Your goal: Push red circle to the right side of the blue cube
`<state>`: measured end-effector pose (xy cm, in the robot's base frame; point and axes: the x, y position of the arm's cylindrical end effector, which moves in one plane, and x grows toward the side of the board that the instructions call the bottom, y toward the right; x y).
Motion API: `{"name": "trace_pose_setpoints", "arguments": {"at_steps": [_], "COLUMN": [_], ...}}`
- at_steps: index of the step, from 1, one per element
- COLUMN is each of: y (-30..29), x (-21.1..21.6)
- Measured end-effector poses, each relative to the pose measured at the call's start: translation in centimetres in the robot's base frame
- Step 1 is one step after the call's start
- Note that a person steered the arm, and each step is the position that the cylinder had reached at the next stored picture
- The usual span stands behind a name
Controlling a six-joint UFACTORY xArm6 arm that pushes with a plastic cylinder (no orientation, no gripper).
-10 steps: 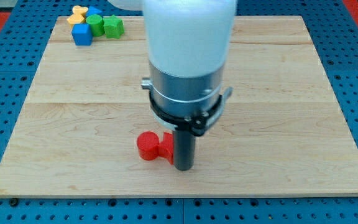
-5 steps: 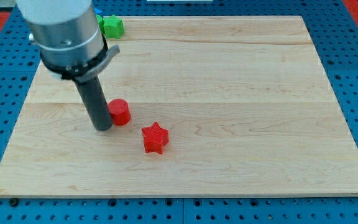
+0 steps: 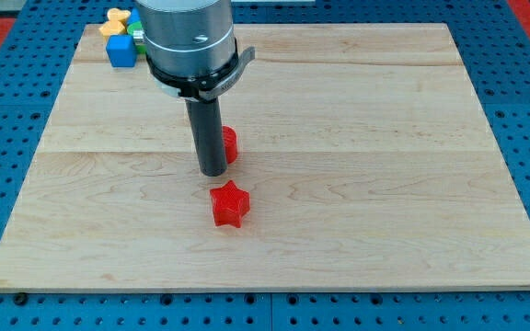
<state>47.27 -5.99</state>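
Camera view shows my tip (image 3: 213, 171) — the lower end of the straight dark rod that serves as the hand — resting on the pale wooden tabletop (image 3: 385, 138) a little to the view's left of its middle. The rod has no jaws, so it neither opens nor closes, and it has hold of nothing; it only presses sideways against things.

Touching the rod on its right side in the view, just above the tip, is the small red circular block (image 3: 230, 144); the rod hides the left part of it. Below the tip and slightly to the view's right, near but apart from it, lies the small red star-shaped block (image 3: 229, 204) on bare wood.

Far from the tip, toward the view's top left corner of the tabletop, stands the blue cube block (image 3: 120, 51). A yellow block (image 3: 113, 19) sits just above it, its shape hard to make out, and a green block (image 3: 135, 34) shows to the cube's right — mostly hidden behind the arm's grey metal collar (image 3: 191, 55), so its shape cannot be told.

The red circle is thus well apart from the blue cube, lower and further to the view's right.
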Motion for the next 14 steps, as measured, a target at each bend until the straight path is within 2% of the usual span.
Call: {"name": "trace_pose_setpoints", "arguments": {"at_steps": [2, 3, 4, 6, 8, 9, 12, 13, 14], "y": [4.4, 4.4, 1.3, -6.0, -2.4, -5.2, -9.4, -9.9, -7.0], "x": [-0.4, -2.1, -3.9, -12.2, -13.7, -16.6, -15.5, -16.9, -16.0]}}
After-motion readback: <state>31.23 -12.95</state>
